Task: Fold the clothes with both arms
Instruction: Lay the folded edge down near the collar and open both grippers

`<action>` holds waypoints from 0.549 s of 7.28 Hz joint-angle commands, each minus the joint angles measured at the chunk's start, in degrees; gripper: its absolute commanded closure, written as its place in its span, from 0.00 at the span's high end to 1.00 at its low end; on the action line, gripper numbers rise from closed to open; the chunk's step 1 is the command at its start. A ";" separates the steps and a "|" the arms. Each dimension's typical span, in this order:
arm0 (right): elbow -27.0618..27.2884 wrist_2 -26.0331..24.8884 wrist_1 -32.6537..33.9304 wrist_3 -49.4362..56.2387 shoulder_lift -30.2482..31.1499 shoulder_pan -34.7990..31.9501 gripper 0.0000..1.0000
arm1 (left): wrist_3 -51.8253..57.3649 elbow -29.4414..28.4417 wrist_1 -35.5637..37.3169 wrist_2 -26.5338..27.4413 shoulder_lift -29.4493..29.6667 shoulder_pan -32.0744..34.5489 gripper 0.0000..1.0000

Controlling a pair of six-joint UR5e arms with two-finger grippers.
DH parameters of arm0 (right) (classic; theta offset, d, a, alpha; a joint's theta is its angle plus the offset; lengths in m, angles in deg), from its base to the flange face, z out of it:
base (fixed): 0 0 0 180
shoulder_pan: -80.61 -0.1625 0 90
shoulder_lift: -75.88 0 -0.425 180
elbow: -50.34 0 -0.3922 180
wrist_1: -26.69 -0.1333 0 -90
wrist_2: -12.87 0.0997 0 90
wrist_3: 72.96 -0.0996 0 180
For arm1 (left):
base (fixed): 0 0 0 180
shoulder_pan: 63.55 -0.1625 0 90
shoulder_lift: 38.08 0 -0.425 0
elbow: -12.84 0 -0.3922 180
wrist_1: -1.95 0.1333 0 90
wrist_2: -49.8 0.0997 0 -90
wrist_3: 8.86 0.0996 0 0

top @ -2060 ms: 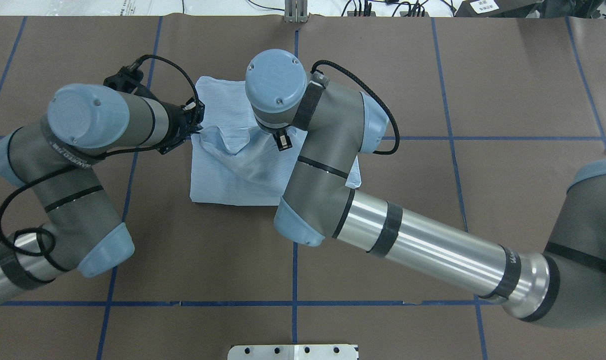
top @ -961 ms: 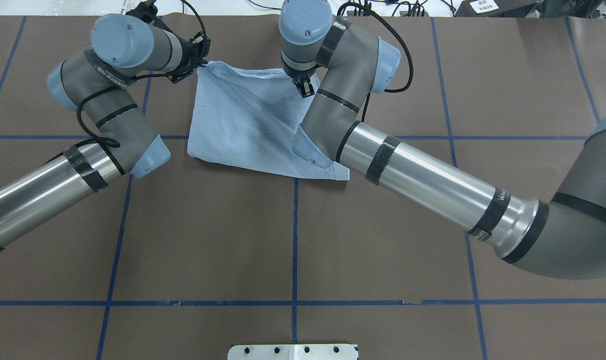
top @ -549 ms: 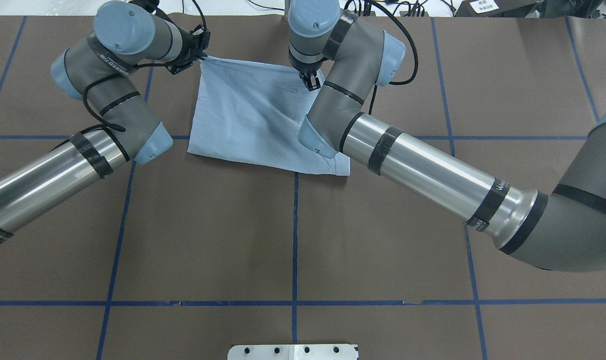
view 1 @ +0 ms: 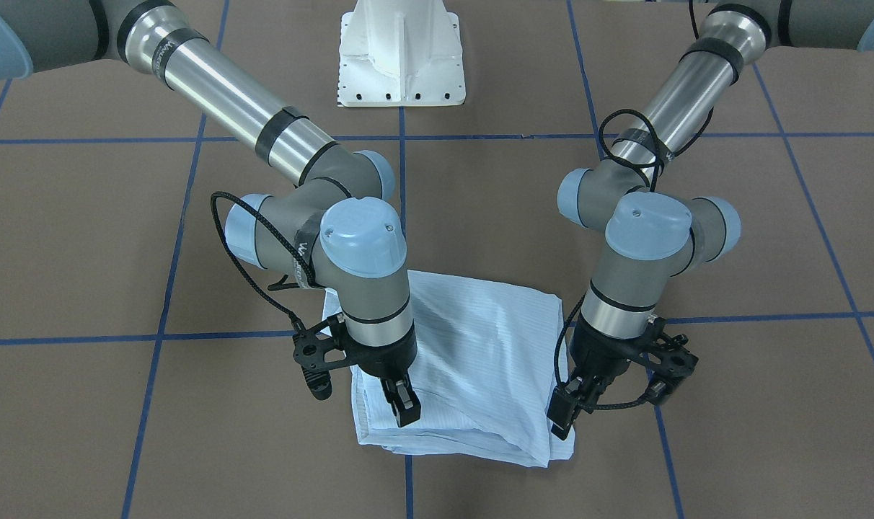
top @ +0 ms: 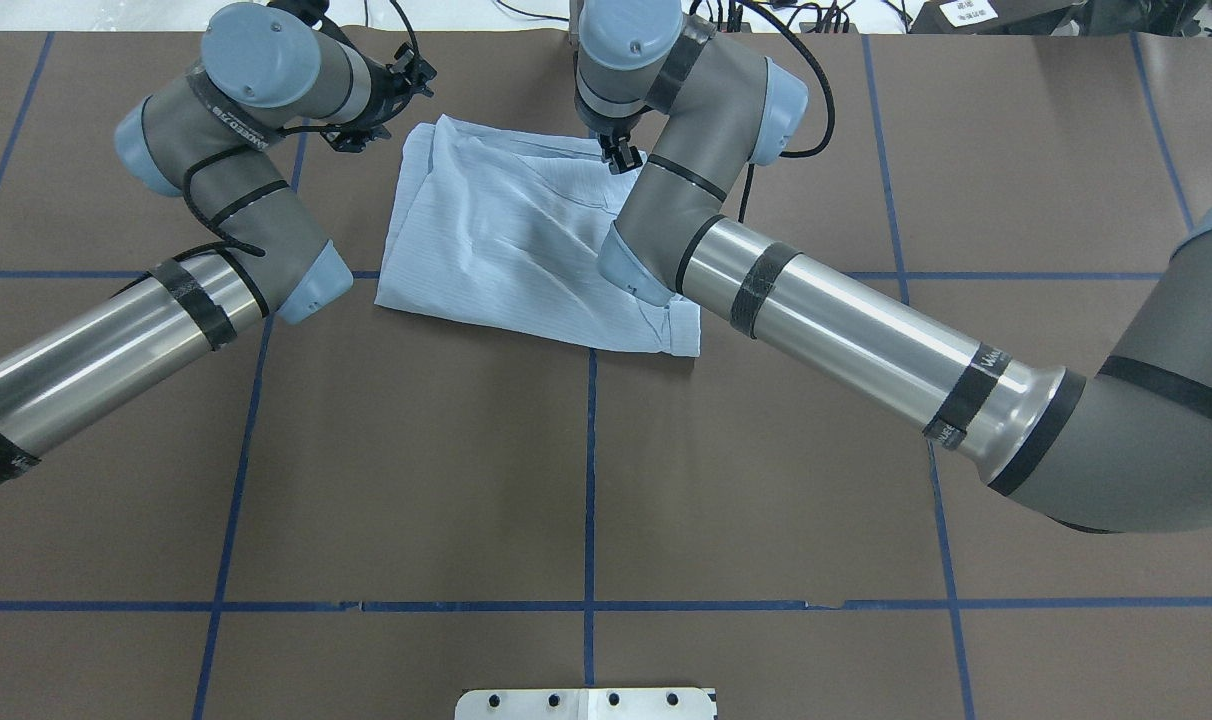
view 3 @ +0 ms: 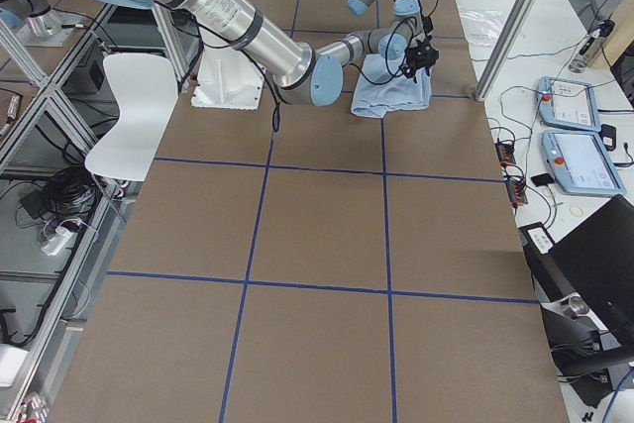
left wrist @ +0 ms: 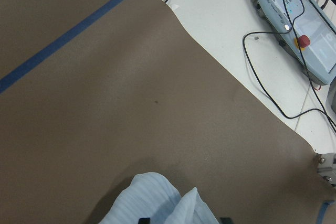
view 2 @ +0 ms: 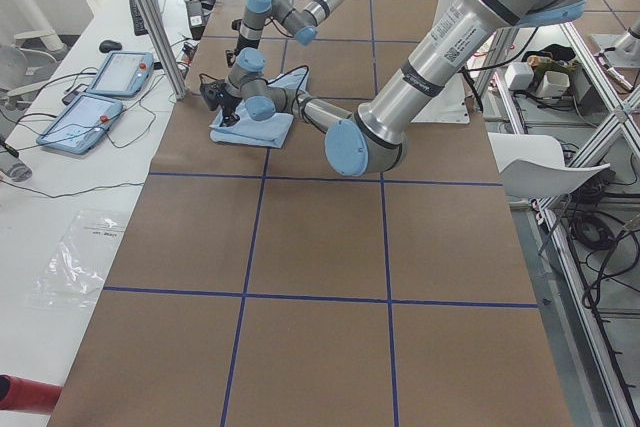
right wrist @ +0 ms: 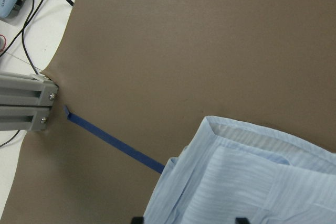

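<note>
In the upper middle of the overhead frame the light blue shirt (top: 506,240) lies folded into a rough, wrinkled square on the brown table (top: 416,480), its lower edge crossing one of the blue tape lines (top: 589,480). In the front-facing view the left gripper (view 1: 561,418) hangs at the shirt's lower right corner and the right gripper (view 1: 406,412) over its lower left edge. The wrist views show both with jaws spread, cloth lying loose between them and neither closed on it. From overhead the right arm (top: 666,250) lies across the shirt's right side and hides it; the left arm (top: 226,150) bends in the upper left, beside the cloth. The white pedestal base (view 1: 401,50) stands at the top centre of the front-facing view. Past the table's edge, in the upper right of the left wrist view, a control pendant (left wrist: 304,19) with a red button rests on a white bench among black cables (left wrist: 262,77) — an aluminium profile (right wrist: 23,100) shows at the left edge of the right wrist view
</note>
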 commanded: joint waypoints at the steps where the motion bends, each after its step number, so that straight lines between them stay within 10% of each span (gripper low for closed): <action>1: 0.06 2.38 0.37 9.86 1.29 -2.84 1.00 | 2.64 2.76 -0.69 -0.74 -1.13 1.10 1.00; 4: 20.11 12.81 14.39 46.87 18.72 -9.42 1.00 | 28.22 20.50 -0.16 -10.30 -16.13 4.69 1.00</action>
